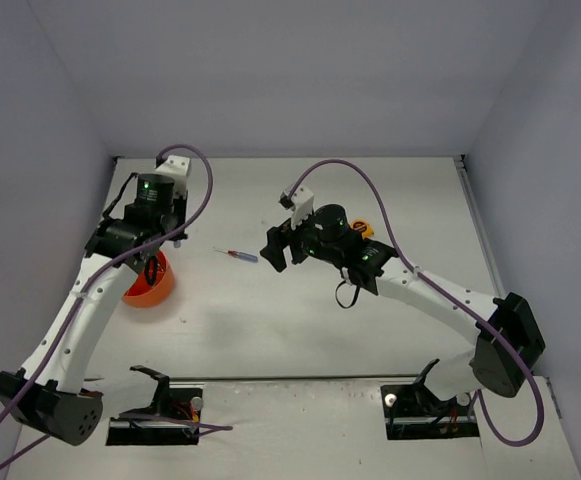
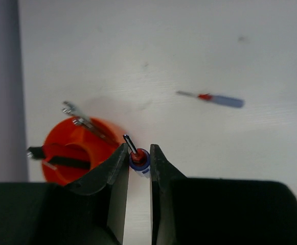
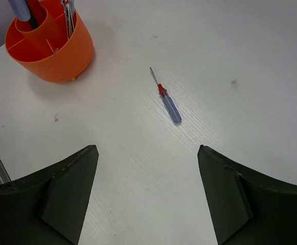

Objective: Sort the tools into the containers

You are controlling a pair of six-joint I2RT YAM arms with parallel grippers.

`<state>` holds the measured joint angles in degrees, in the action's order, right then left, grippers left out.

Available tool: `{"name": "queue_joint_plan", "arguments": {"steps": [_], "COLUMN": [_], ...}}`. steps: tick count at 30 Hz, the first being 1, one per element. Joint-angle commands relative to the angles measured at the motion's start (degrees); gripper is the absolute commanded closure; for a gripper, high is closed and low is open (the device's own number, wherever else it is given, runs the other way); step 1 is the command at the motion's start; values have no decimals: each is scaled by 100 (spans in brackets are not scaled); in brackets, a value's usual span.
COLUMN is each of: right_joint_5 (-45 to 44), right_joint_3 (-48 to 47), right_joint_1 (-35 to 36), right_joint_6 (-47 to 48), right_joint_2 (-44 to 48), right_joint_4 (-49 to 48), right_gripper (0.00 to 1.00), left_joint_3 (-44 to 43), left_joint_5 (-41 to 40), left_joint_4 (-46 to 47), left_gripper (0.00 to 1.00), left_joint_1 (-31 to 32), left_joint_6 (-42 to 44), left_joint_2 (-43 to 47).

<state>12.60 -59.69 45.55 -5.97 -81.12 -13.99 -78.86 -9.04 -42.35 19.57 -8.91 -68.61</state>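
Note:
My left gripper point(image 2: 138, 150) is shut on a blue-and-red screwdriver point(image 2: 138, 158), its metal tip pointing back toward my wrist, just beside the rim of the round orange tub point(image 2: 74, 153). Silver wrenches point(image 2: 85, 121) and a red-and-black tool point(image 2: 61, 161) stick out of the tub's compartments. From above, the left gripper point(image 1: 155, 263) hangs over the tub point(image 1: 146, 290). A second blue-and-red screwdriver point(image 1: 240, 255) lies on the table between the arms. My right gripper point(image 3: 147, 148) stands wide open and holds nothing, hovering near that screwdriver point(image 3: 167, 102), with the tub point(image 3: 51, 48) beyond it.
A small yellow tape measure point(image 1: 364, 229) shows partly behind the right arm. The left wall point(image 1: 30, 200) stands close to the tub. White tabletop point(image 1: 300, 320) stretches in front of both arms.

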Motion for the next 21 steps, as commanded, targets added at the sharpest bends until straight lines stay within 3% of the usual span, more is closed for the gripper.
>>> {"name": "queue_joint_plan", "arguments": {"steps": [1,6,13,21], "right_joint_5": [-110,-25,171,369], "right_joint_3": [58,58,184,270], "right_joint_1": [-68,-99,-203,-364], "right_joint_6": [-75,-45,17,13], "right_joint_2": [213,110,62,82], "right_joint_4": [-263,-240,-245,-241], "right_gripper": [24,24,24,24], "left_joint_3": [869,2050,2879,3160], "left_joint_5": [-1149,-1211,-1584,-1578], "left_joint_4": [177,996,1847,2285], "left_gripper": [100,100,100,99], "left_joint_1": [-347,-507,-507,-507], "left_joint_6": [1495,1647,1960,1989], "left_joint_2": [215,809,1062,913]}}
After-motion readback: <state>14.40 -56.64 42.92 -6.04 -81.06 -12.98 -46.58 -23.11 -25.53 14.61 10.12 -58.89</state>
